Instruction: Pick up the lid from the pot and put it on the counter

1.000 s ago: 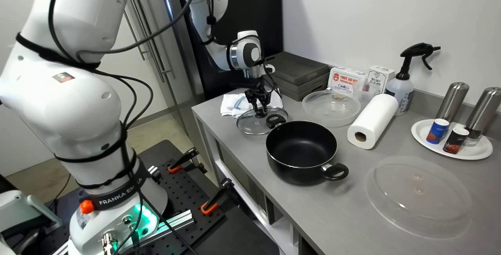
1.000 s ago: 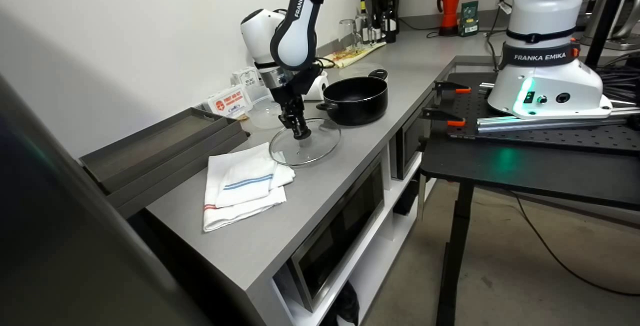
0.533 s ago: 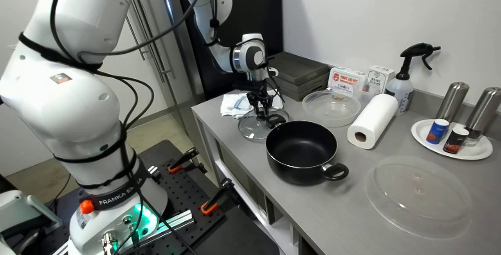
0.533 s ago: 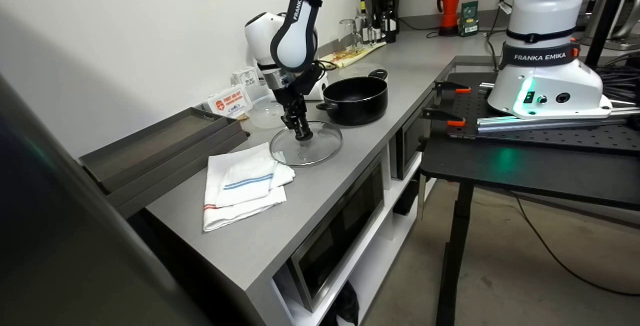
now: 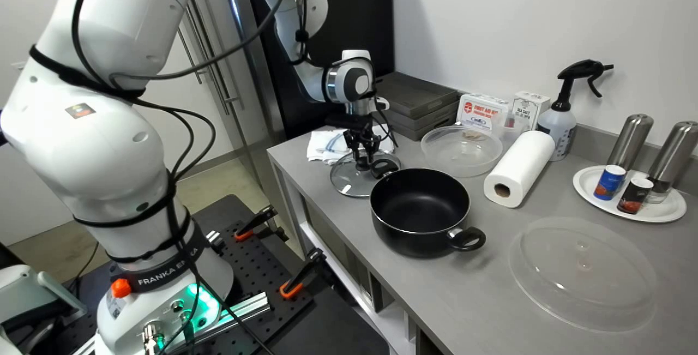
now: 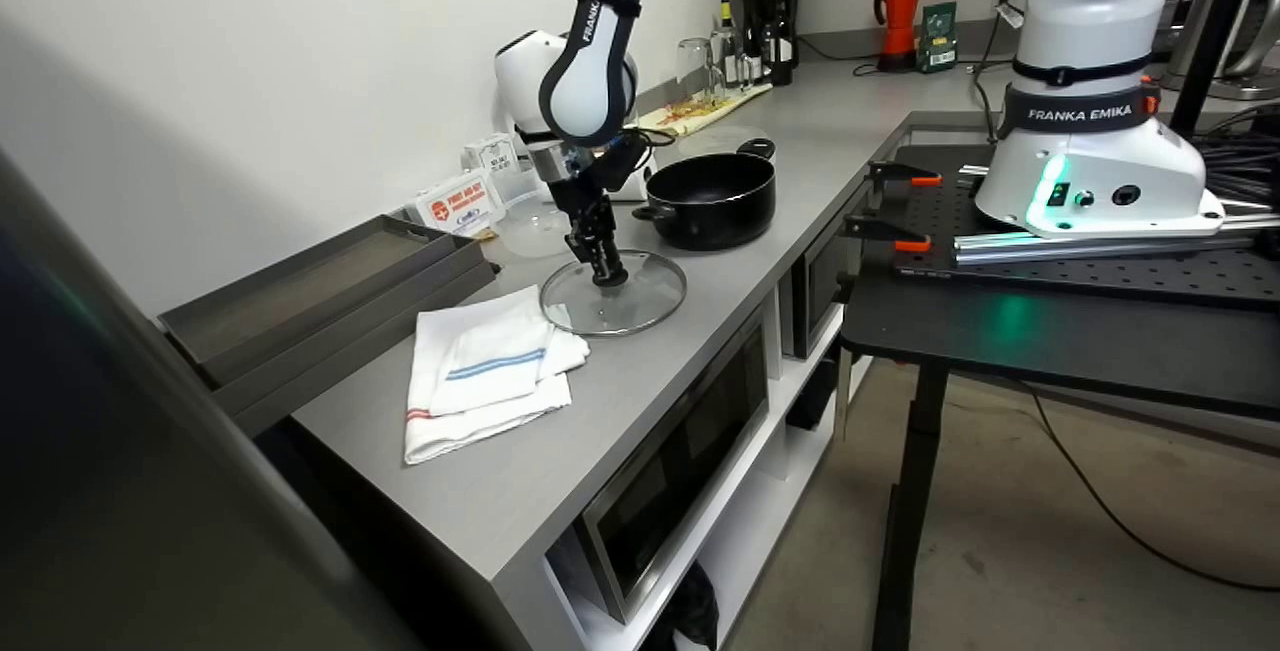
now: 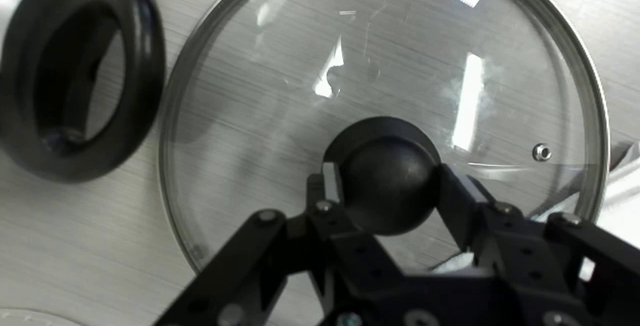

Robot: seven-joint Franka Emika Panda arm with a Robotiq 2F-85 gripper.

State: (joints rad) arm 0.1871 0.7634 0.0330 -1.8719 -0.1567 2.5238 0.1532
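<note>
The lid (image 5: 348, 180) is round clear glass with a metal rim and a dark knob. In both exterior views it lies nearly flat at counter height, beside the pot; the lid (image 6: 645, 299) overlaps the corner of a towel. I cannot tell if its whole rim touches the counter (image 5: 480, 300). My gripper (image 7: 389, 181) has its fingers on both sides of the knob in the wrist view, where the lid (image 7: 260, 90) fills the middle. The black pot (image 5: 422, 208) stands uncovered; in the wrist view its handle (image 7: 147, 65) is close to the lid's rim.
A folded white towel (image 6: 490, 361) lies beside the lid. Grey trays (image 5: 417, 96), a clear plastic container (image 5: 461, 153), a paper roll (image 5: 521, 167) and a larger clear disc (image 5: 589, 284) are on the counter. The counter's front edge is near the lid.
The gripper and lid have lowered slightly and shifted a little. The lid was more tilted a second ago and now looks flatter. The pot has not moved.
</note>
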